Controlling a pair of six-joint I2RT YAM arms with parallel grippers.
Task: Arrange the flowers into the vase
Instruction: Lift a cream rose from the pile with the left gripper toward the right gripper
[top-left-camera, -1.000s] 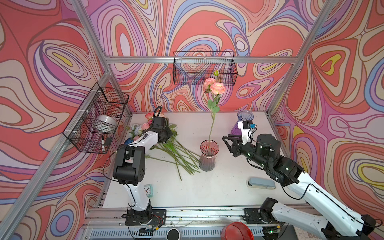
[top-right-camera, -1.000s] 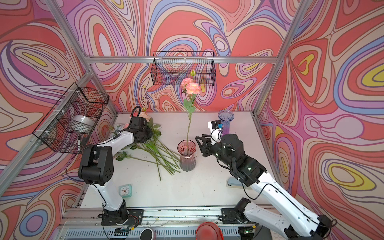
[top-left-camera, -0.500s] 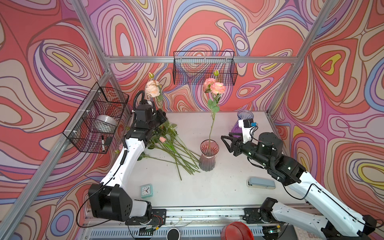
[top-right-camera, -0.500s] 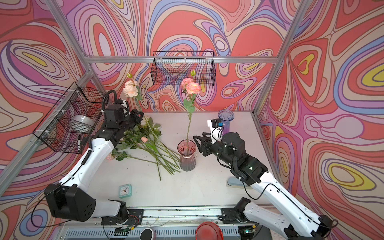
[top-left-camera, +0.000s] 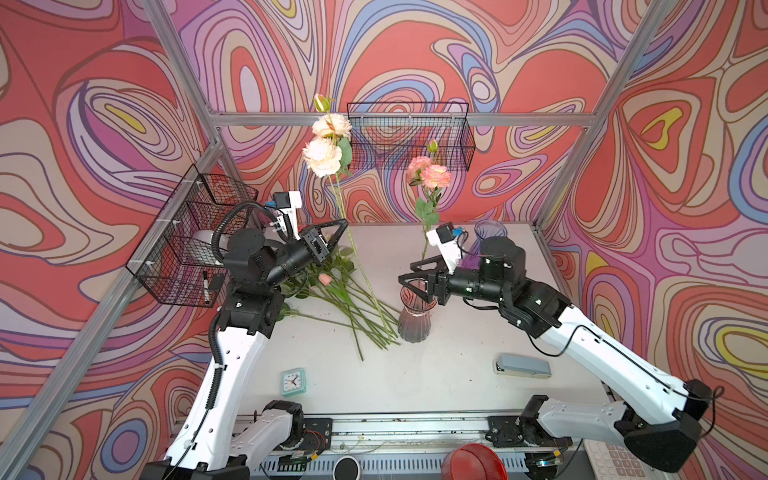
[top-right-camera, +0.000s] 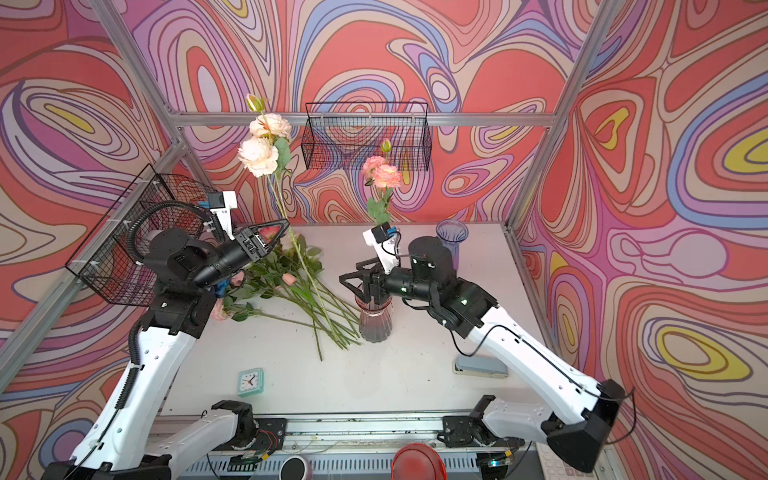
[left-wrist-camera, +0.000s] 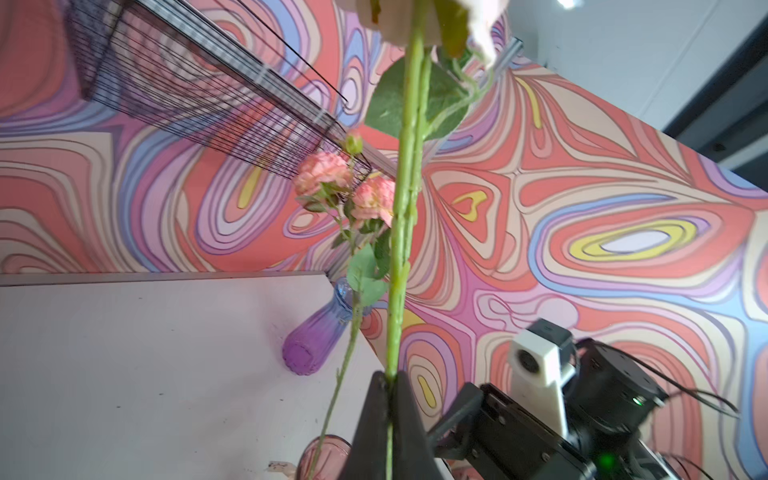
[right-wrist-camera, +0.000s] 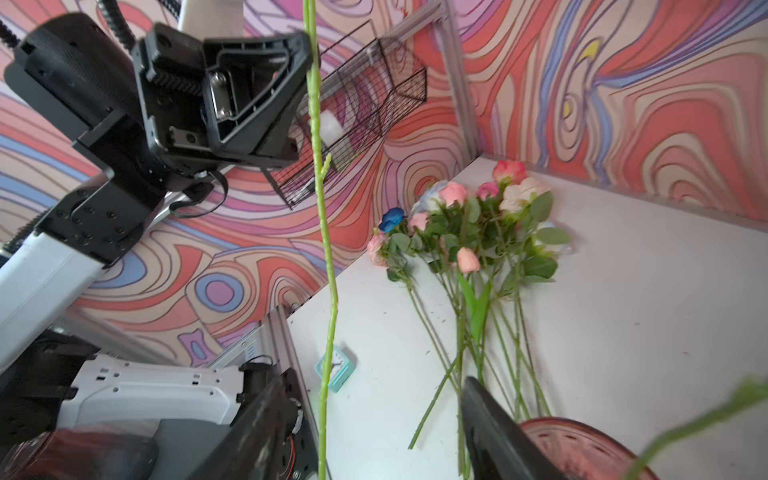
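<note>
Your left claw (top-left-camera: 344, 225) is clamped tight on the green stem of a cream flower (top-left-camera: 323, 154), gripping it partway along (the left wrist view shows the two fingers (left-wrist-camera: 368, 428) pressed together with the stem pinched between them). The blooms and a bud stand high above this claw. The rest of the stem runs down below it toward the table (top-left-camera: 449, 374). Its lower end gets lost among other stems in both top views, so you cannot tell whether it touches the surface.

Your right claw (top-left-camera: 405, 274) stands wide with nothing in it. It hovers well above the rim of the pink vase (top-left-camera: 413, 324), its jaws pointing toward your left claw. One pink flower (top-left-camera: 430, 176) stands in that vase, its stem rising just behind the right claw and outside the jaws. In the right wrist view the held stem crosses the gap between the spread jaws. Whether it is truly between them or farther off, you cannot tell.

The other flowers (top-left-camera: 332, 286) lie heaped on the table below your left claw, their stem ends fanning toward the foot of the pink vase. A purple vase (top-left-camera: 490, 232) stands behind your right claw, well apart from the heap.
</note>
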